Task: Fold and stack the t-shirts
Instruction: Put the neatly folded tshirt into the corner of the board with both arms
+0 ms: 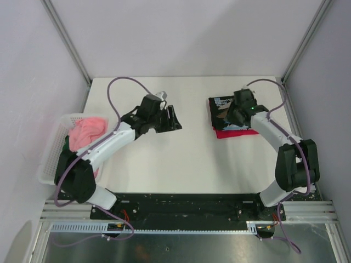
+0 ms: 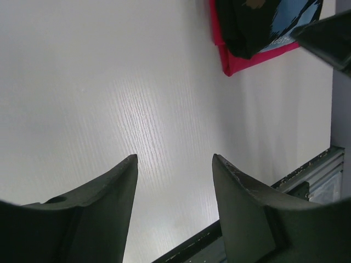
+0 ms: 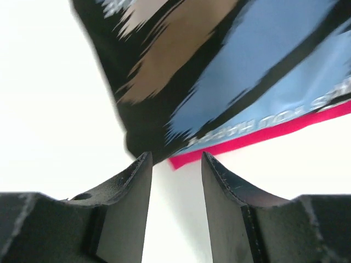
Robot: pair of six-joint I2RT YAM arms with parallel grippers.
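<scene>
Right wrist: right gripper (image 3: 175,183) spread at the black t-shirt (image 3: 137,134) atop the crimson t-shirt (image 3: 274,135); limp cloth, probably best pinched by a corner. Left gripper (image 2: 174,186) spread too.

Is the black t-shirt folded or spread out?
Folded. The black t-shirt lies as a compact rectangle stacked on the crimson t-shirt, whose edge peeks out beneath it.
</scene>
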